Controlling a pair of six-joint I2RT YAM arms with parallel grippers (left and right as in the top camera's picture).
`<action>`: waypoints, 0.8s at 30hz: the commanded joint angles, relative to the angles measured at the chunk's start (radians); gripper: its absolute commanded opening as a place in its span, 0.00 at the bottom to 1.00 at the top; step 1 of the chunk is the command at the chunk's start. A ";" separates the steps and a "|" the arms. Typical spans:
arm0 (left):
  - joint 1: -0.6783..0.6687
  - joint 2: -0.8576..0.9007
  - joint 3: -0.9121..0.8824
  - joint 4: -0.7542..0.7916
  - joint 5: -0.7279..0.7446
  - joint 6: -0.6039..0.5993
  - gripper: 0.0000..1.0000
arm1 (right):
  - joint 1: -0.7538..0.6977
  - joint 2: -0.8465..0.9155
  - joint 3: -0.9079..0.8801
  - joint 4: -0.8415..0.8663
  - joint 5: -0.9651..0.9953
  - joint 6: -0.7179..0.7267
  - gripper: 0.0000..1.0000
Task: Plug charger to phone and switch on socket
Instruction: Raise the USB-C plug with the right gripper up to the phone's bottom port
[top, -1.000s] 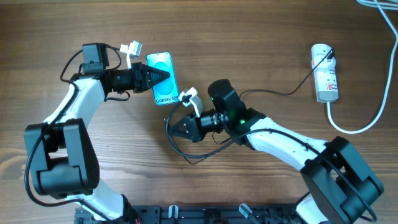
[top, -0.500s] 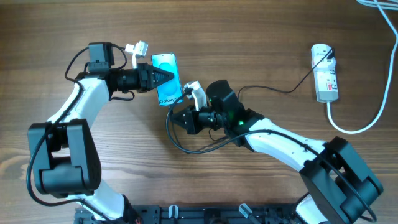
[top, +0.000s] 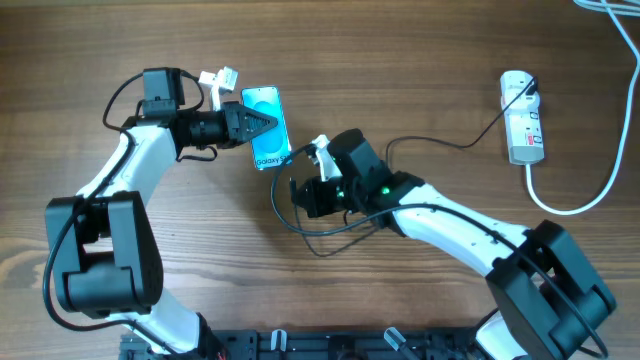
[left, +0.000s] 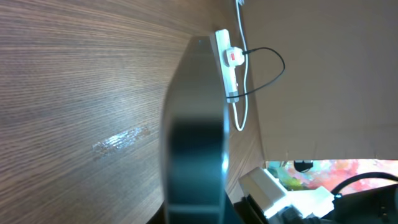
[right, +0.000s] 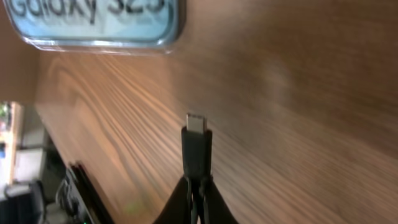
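The phone (top: 268, 128), turquoise screen with "Galaxy S25" text, is gripped at its left edge by my left gripper (top: 258, 123), which is shut on it. It fills the left wrist view edge-on (left: 194, 143), and its lower end shows in the right wrist view (right: 99, 22). My right gripper (top: 303, 196) is shut on the charger plug (right: 196, 146), whose metal tip points toward the phone's lower end, a short gap away. The black cable (top: 450, 145) runs to the white socket (top: 522, 117) at the far right.
A thick white lead (top: 590, 195) loops from the socket off the right edge. The black cable loops (top: 320, 240) on the wooden table below my right gripper. The socket also shows far off in the left wrist view (left: 227, 65).
My right gripper with the charger plug has moved down and right, closer to the phone's lower end. My left gripper shifted the phone slightly right, then held still.
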 joint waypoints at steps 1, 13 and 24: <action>-0.008 -0.004 0.006 0.008 -0.045 -0.042 0.04 | 0.033 0.013 0.144 -0.138 0.074 -0.089 0.04; -0.070 -0.004 0.007 0.026 -0.080 -0.089 0.04 | 0.080 0.013 0.172 -0.173 0.154 -0.101 0.04; -0.072 -0.004 0.007 0.023 -0.035 -0.088 0.04 | 0.080 0.013 0.172 -0.185 0.238 -0.097 0.04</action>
